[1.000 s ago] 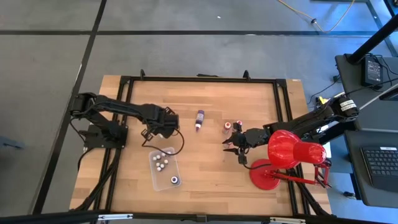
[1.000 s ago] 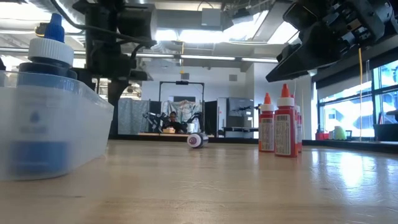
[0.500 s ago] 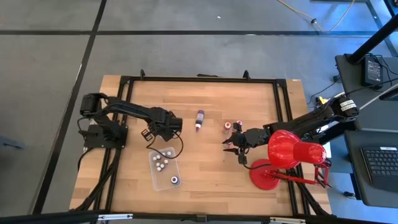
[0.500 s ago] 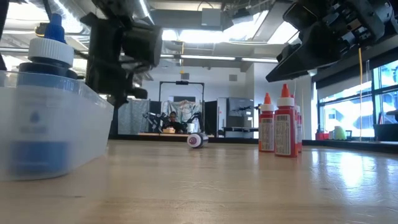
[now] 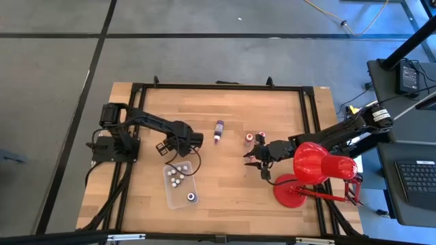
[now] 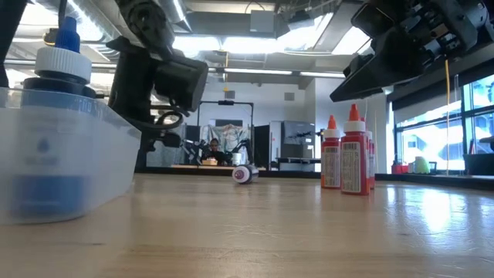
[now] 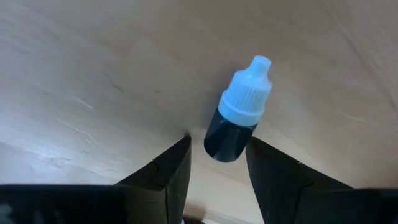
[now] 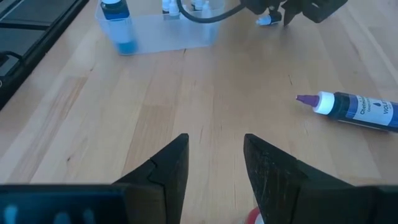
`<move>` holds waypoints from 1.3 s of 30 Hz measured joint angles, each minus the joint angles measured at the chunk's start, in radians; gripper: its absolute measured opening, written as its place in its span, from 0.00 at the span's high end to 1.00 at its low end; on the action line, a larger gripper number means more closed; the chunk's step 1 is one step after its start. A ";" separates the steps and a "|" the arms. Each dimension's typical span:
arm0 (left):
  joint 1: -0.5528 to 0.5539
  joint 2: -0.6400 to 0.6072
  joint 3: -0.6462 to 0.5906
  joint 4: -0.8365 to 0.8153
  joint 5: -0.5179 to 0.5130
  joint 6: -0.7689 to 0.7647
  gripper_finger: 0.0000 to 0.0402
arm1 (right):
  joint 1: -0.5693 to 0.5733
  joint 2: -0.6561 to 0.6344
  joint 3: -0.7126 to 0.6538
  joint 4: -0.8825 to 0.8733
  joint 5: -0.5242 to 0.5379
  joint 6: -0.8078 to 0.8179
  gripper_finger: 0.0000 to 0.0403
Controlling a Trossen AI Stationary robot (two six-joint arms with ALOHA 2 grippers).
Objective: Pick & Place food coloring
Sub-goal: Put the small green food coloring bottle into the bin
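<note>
Now the left gripper (image 7: 217, 163) reaches for a small dark bottle with a ribbed pale blue dropper cap (image 7: 239, 114); its two dark fingers (image 7: 166, 171) stand partly open, not yet closed on the bottle's lower body above the pale wooden table (image 5: 225, 178). In the high view this gripper (image 5: 178, 150) hangs left of centre, just above the clear rectangular plastic tray (image 5: 180, 194), where several small white-capped bottles (image 5: 176, 179) and a dark one (image 5: 192, 198) already lie. Compared with one second ago, the left arm has lowered toward the table and turned its wrist. The right gripper (image 5: 253, 159) has not moved; it waits right of centre, its jaws partly open and empty, near the glossy red desk lamp (image 5: 315, 171). A longer purple bottle (image 5: 219, 131) lies on its side in the upper centre, and small red bottles (image 5: 255, 137) stand nearby.
</note>
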 joint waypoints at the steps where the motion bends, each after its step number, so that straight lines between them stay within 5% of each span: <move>1: 0.000 0.000 0.000 0.001 0.000 -0.011 0.63 | 0.000 0.000 0.000 0.000 0.000 0.000 0.61; 16: -0.006 0.000 0.000 0.009 0.015 -0.075 0.64 | 0.000 0.000 0.000 0.000 0.000 0.000 0.61; 29: -0.061 0.000 0.000 0.024 0.013 -0.085 0.81 | 0.000 0.000 0.000 0.000 0.000 0.000 0.61; 39: -0.073 -0.091 0.000 -0.029 0.046 -0.381 0.84 | 0.000 0.000 0.000 0.000 0.000 0.002 0.61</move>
